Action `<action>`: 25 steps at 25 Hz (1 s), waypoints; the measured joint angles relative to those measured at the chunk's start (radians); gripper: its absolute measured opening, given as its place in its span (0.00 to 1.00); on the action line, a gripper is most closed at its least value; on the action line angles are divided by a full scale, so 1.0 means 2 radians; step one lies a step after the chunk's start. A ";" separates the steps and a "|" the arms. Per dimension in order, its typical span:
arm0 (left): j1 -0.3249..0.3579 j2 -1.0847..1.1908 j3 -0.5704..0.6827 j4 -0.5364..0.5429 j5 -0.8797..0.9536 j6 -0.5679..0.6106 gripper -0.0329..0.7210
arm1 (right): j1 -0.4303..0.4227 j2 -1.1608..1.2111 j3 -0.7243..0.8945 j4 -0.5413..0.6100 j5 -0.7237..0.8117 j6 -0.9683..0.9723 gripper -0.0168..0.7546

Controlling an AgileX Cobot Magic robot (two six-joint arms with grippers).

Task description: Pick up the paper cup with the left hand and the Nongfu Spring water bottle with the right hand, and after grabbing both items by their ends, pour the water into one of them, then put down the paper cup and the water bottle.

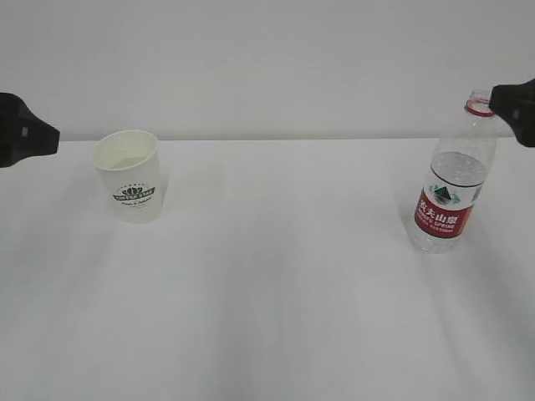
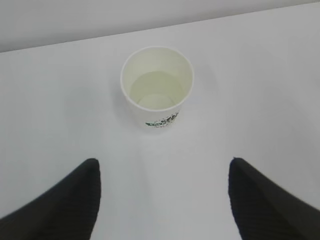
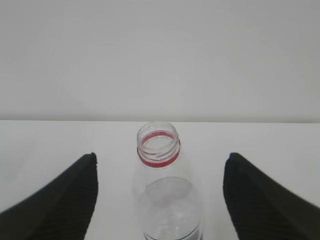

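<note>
The paper cup (image 1: 129,175) stood upright on the left of the white surface (image 1: 276,284), with water (image 2: 156,91) in its bottom, and the left gripper (image 2: 162,200) hung in front of it, spread wide and holding nothing. The Nongfu Spring water bottle (image 1: 452,180) stood capless at the right, beyond the wide-apart fingers (image 3: 60,200) of the right gripper (image 3: 160,200), untouched.

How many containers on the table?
2. Cup stands upright on the table's left; bottle, capless and upright, stands on the right. Nothing visible could hide another.
</note>
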 joint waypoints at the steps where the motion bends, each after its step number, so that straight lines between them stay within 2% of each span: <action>1: 0.000 -0.007 -0.002 0.000 0.010 0.000 0.81 | 0.000 -0.014 -0.001 0.000 0.010 0.000 0.78; 19: 0.000 -0.143 -0.002 -0.001 0.110 0.000 0.81 | 0.000 -0.274 -0.001 -0.001 0.261 0.000 0.78; 25: 0.000 -0.170 -0.002 -0.001 0.160 0.000 0.74 | 0.000 -0.323 -0.001 0.024 0.304 0.000 0.78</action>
